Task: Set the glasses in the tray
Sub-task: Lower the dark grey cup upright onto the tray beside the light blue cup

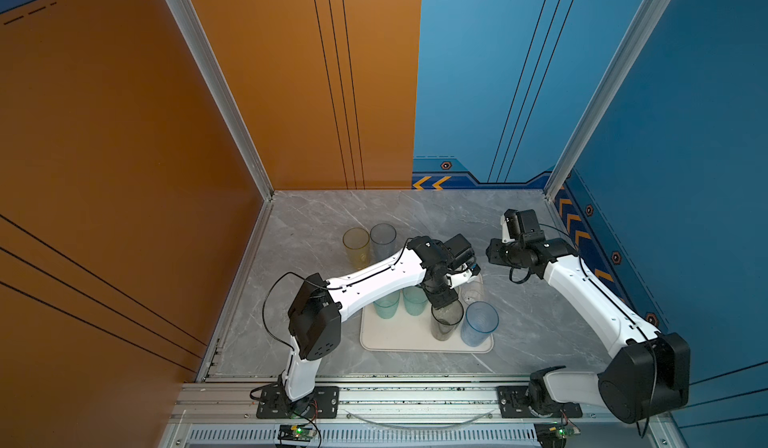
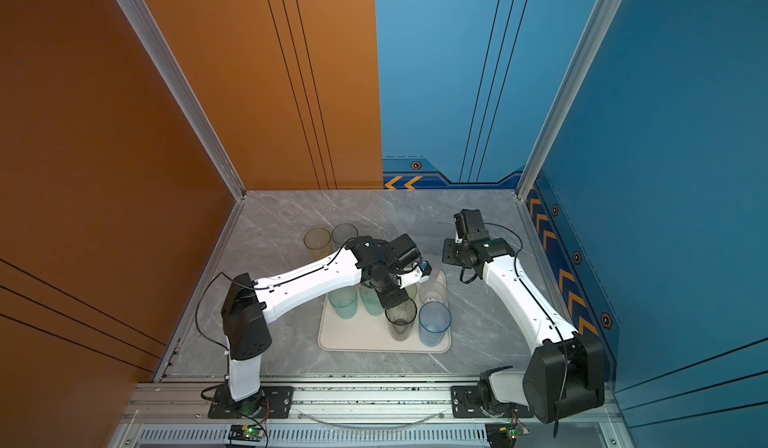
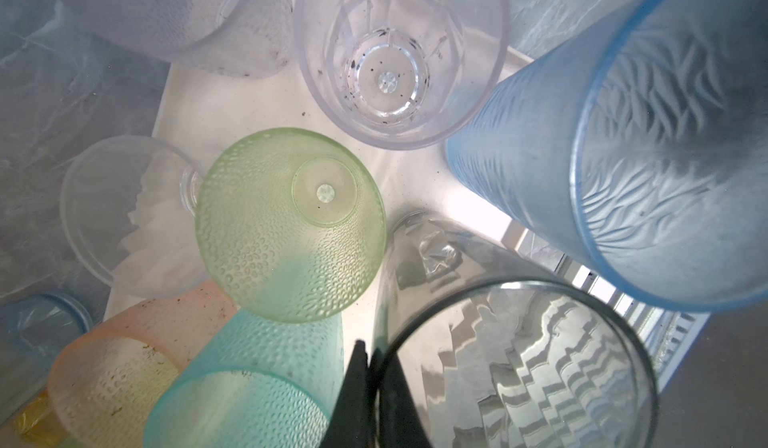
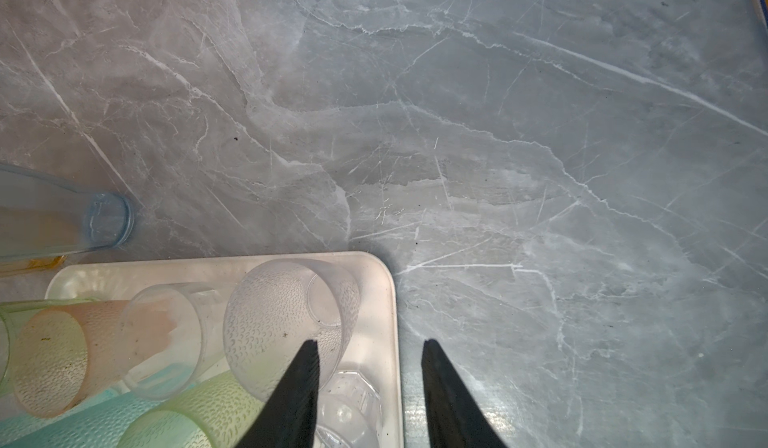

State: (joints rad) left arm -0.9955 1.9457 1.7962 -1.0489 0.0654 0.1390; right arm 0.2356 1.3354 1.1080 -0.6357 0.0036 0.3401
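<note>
The smoky grey tumbler (image 1: 446,325) is clamped by its rim in the left pincer (image 3: 368,348) directly above it, upright in the tray (image 1: 399,337) beside the blue tumbler (image 1: 478,324), while the right pincer (image 4: 369,344) is seen apart and empty over the tray's far corner.

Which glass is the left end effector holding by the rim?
The smoky grey tumbler, beside the tall blue tumbler; the left end effector pinches its wall.

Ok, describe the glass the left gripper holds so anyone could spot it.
Find the big cream tray. Two tall tumblers stand at its near right corner. It is the smoky grey tumbler, left of the blue tumbler, rim pinched by the left gripper.
</note>
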